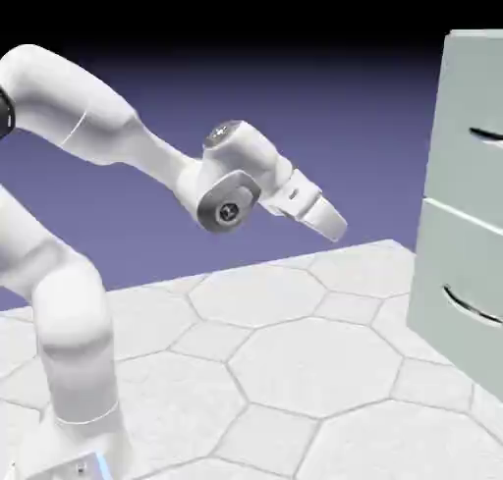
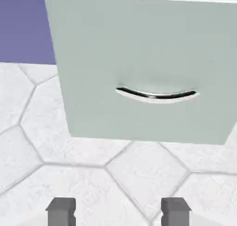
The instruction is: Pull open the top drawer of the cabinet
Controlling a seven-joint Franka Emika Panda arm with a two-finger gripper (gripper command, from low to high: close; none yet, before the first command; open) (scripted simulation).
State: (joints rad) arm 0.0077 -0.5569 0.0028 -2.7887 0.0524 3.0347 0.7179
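The cabinet (image 1: 462, 223) stands at the exterior view's right edge, pale grey-green, partly cut off. Its top drawer (image 1: 474, 95) is the upper panel, with a thin dark handle (image 1: 488, 135), and its front sits flush with the cabinet. My gripper (image 1: 334, 225) hangs in the air well to the left of the cabinet, a little below that handle's height, tilted down toward it. The hand view shows the fingertips (image 2: 61, 211) wide apart with nothing between them, so the gripper (image 2: 118, 213) is open. It faces a drawer front that reaches the floor, with a curved handle (image 2: 157, 94).
The lower drawer (image 1: 447, 282) has its own curved handle (image 1: 472, 308). A white floor with hexagonal tiles (image 1: 295, 360) stretches between the arm's base and the cabinet. The arm's elbow (image 1: 228, 188) sits high, left of the gripper.
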